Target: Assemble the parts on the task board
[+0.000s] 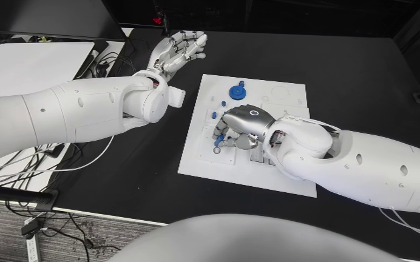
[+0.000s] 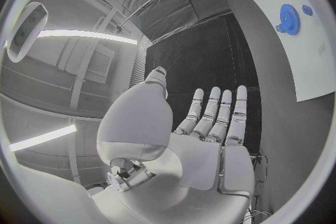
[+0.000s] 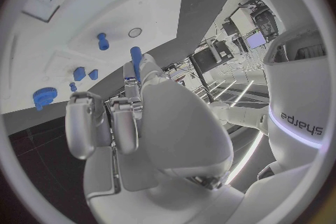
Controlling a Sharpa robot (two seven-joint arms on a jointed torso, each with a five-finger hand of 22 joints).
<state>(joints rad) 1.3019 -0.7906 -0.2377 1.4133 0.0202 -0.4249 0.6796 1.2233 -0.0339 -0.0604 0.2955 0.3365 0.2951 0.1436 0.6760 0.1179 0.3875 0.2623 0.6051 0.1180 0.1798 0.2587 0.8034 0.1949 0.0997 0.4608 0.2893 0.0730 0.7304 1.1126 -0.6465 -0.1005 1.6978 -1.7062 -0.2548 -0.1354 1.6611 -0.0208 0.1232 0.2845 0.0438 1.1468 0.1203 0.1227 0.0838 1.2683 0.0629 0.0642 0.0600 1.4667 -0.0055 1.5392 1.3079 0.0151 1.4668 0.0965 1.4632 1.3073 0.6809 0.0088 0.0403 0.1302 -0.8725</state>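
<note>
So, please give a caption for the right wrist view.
Right hand holds a blue peg above the white task board.

Even, bright light fell from above in the head view, the white task board (image 1: 280, 101) glowing against the dark counter (image 1: 350, 74) and the arms casting only soft shadows. Both wrist views bulged fisheye-round, edges bent and smeared, with ceiling light strips glaring pale.

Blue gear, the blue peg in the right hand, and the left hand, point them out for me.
Blue gear (image 1: 237, 92), head view, on its toothed disc.
Blue peg (image 3: 136, 61), right wrist view, on its shaft above the fingers.
Left hand (image 1: 175, 51), head view, on the palm.
</note>
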